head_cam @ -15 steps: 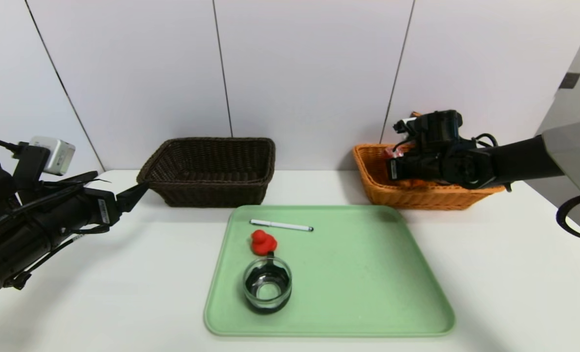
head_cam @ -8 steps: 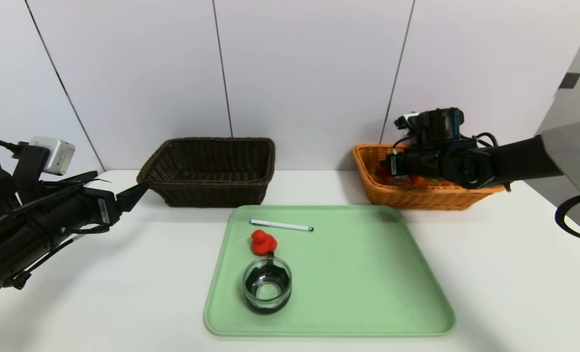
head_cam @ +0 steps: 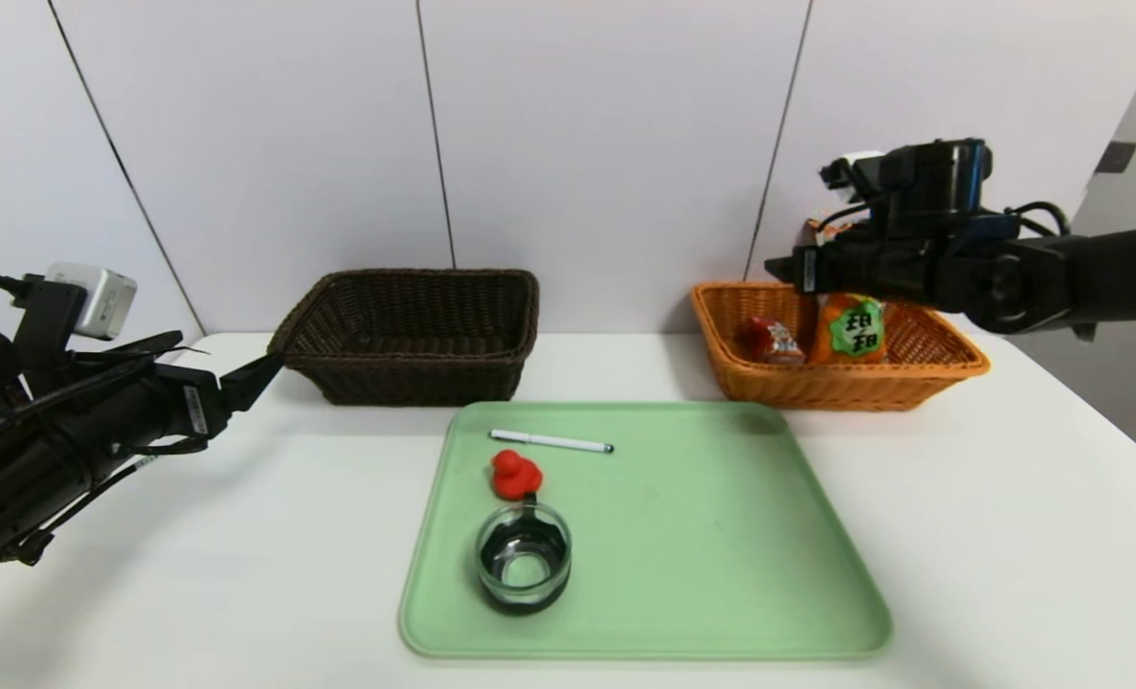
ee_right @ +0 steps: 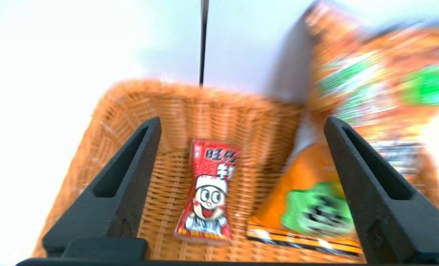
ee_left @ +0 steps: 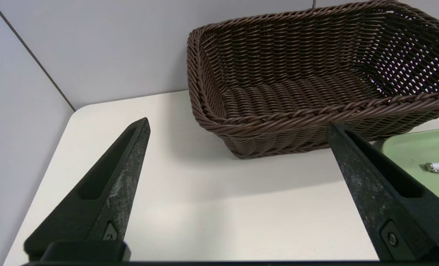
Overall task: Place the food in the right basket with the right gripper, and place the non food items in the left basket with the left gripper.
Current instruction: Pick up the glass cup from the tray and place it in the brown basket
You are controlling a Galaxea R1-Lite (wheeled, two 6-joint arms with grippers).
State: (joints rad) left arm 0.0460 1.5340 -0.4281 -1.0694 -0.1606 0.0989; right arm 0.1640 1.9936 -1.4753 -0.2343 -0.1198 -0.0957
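Both food packs, the snack bag (head_cam: 855, 328) and red carton (head_cam: 770, 340), lie in the orange basket (head_cam: 950, 368) below the spread, empty right gripper (ee_right: 241, 127), whose leaning bag might topple out.

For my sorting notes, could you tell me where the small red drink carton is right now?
In the head view the red drink carton lies inside the orange basket at the table's far right, beside the orange snack bag.
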